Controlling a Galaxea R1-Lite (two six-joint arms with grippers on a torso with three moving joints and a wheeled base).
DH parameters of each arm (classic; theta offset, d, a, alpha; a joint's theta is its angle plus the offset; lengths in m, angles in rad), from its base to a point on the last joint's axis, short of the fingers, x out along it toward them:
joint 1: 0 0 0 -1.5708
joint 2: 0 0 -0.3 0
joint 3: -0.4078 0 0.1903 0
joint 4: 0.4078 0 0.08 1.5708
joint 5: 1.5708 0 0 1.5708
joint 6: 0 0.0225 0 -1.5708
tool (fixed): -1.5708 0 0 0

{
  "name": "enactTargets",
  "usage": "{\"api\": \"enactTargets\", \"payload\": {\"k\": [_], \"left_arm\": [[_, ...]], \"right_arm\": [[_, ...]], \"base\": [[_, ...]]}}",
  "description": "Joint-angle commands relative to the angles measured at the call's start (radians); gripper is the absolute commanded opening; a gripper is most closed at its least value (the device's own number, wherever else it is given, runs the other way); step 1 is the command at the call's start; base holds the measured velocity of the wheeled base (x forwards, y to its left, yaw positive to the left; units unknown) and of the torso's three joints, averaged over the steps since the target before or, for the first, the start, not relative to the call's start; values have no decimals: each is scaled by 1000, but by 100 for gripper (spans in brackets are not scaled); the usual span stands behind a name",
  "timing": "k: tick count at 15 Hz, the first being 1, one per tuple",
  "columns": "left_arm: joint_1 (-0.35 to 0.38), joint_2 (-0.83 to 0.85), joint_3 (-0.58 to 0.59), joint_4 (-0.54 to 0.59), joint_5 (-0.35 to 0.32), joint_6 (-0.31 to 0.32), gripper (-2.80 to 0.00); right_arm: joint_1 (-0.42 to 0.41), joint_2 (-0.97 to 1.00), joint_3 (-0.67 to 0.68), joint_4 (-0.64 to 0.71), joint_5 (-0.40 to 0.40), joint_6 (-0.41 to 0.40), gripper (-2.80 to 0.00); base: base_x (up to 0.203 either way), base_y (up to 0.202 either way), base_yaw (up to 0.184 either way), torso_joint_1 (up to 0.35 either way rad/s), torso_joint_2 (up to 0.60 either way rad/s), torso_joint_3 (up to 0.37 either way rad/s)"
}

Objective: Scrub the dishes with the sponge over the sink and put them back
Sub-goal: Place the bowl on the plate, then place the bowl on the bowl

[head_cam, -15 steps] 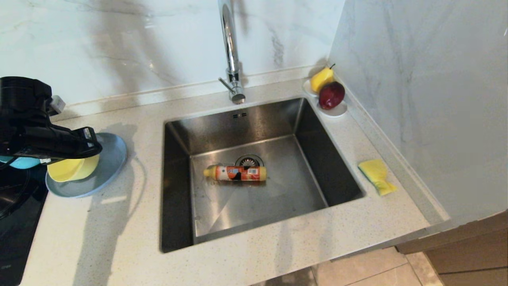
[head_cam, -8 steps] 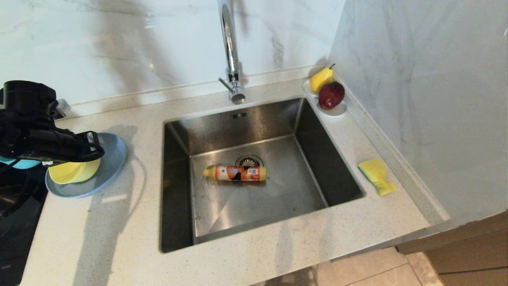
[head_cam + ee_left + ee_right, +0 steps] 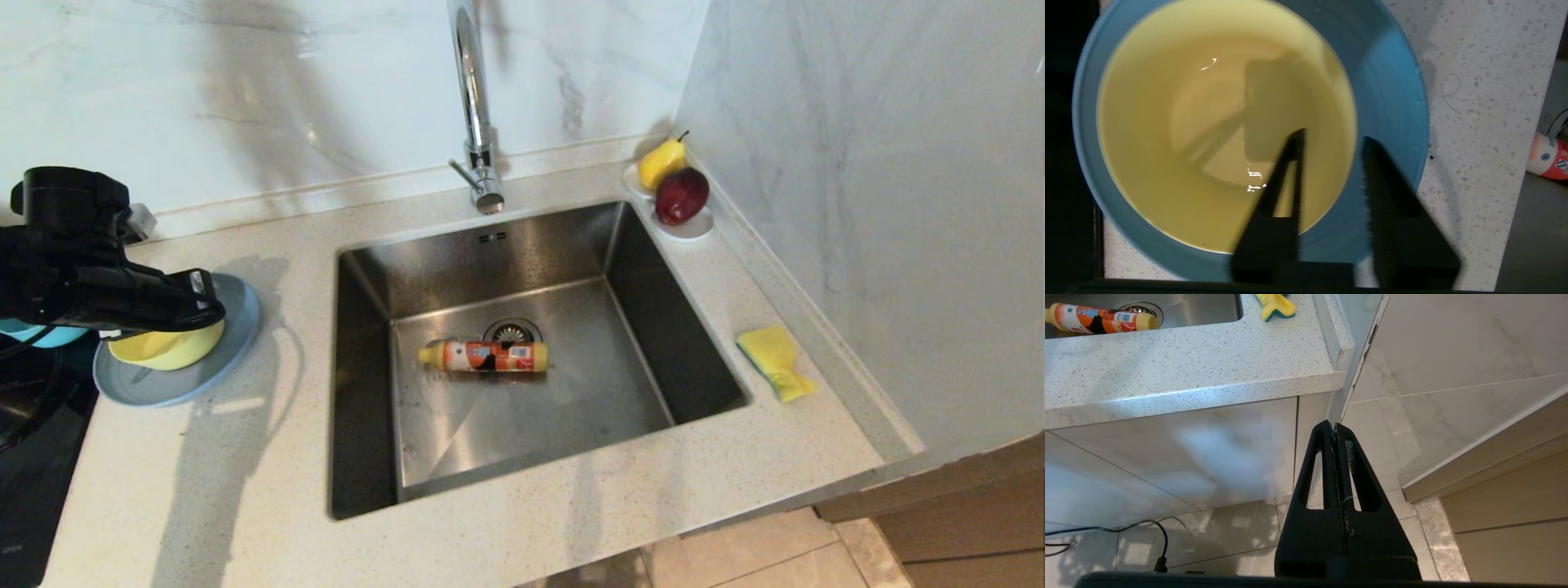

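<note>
The pale yellow bowl (image 3: 167,349) (image 3: 1208,122) sits on the grey-blue plate (image 3: 237,327) (image 3: 1392,81) on the counter left of the sink (image 3: 522,408). My left gripper (image 3: 208,306) (image 3: 1333,136) hangs over the bowl's rim, open, one finger inside the bowl and the other outside above the plate. A teal-blue bowl (image 3: 41,333) peeks out from under the left arm. The yellow sponge (image 3: 774,359) (image 3: 1275,304) lies on the counter right of the sink. My right gripper (image 3: 1334,425) is parked shut, low beside the cabinet front.
An orange detergent bottle (image 3: 483,356) (image 3: 1102,320) lies in the basin by the drain. The chrome faucet (image 3: 473,98) rises behind the sink. A white dish with a pear and an apple (image 3: 690,224) stands at the back right corner. A black cooktop (image 3: 33,425) borders the counter's left.
The yellow bowl has come down level onto the plate. My left gripper has shifted slightly right and lower, and its jaws have opened off the bowl's rim.
</note>
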State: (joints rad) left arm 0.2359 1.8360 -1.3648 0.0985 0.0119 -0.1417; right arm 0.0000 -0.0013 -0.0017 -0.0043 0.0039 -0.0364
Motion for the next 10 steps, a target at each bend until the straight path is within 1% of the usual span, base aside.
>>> {"api": "enactTargets", "payload": {"k": [1,2,5,6,9,10], "left_arm": [[-5,5,0,1,9,-6,0],[-7,2,-3,0,11,-11,0],[-6,-38,-54,-4,11,-94,0],[-6,-65,-70,2,10,-112,0],[-1,-156,-63,19,5,-123,0],[5,-179,-61,41,4,-124,-280]], "right_arm": [[0,0,0,0,1,0,-280],[0,0,0,0,1,0,-280],[0,1,0,0,1,0,-280],[0,0,0,0,1,0,-280],[0,0,0,0,1,0,-280],[0,0,0,0,1,0,-280]], "base": [[0,0,0,0,0,0],[0,0,0,0,0,0],[0,0,0,0,0,0],[0,0,0,0,0,0],[0,0,0,0,0,0],[0,0,0,0,0,0]]}}
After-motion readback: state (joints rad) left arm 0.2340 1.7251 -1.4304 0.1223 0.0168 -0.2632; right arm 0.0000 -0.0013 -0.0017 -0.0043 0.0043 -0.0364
